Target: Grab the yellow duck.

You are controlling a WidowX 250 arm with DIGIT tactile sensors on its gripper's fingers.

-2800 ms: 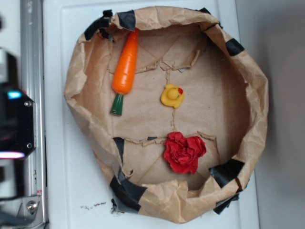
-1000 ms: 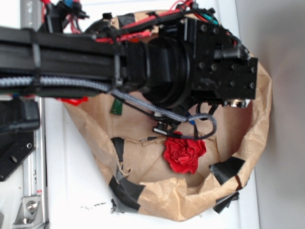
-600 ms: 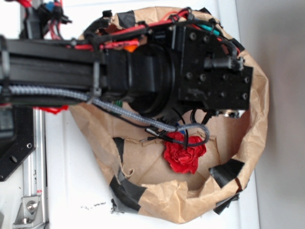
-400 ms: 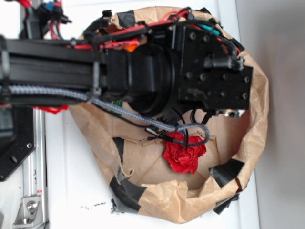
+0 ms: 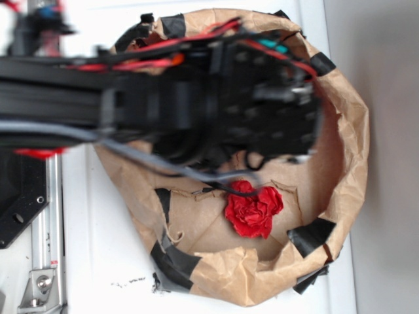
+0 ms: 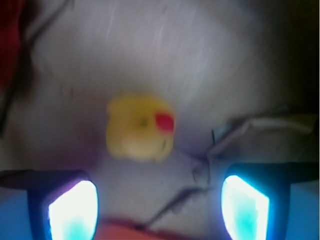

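Yellow duck (image 6: 140, 128) is lying on the crumpled brown paper floor in the wrist view, its red-orange beak pointing toward the right of that picture. It is sitting above the two glowing fingertips (image 6: 73, 211) in the frame, roughly centred between them but out ahead of them, touching neither. The jaws are standing wide open, one pad showing at the lower left and the other at the lower right, with bare paper showing in the gap between them; the gripper (image 6: 159, 210) is holding nothing. The wrist picture is blurred, so fine detail on the duck is hard to make out. In the exterior view the black robot arm (image 5: 163, 104), also blurred, is stretching in from the left across the upper half of the brown paper bowl (image 5: 353, 150), and the duck is hidden beneath it. Red and grey cables are running along the arm, and a grey cable (image 5: 190, 173) is looping down under it. A red ruffled flower-like ball (image 5: 253, 210) is lying inside the bowl below the arm, apart from it. The bowl, patched with black tape, is sitting on a white surface (image 5: 98, 248).
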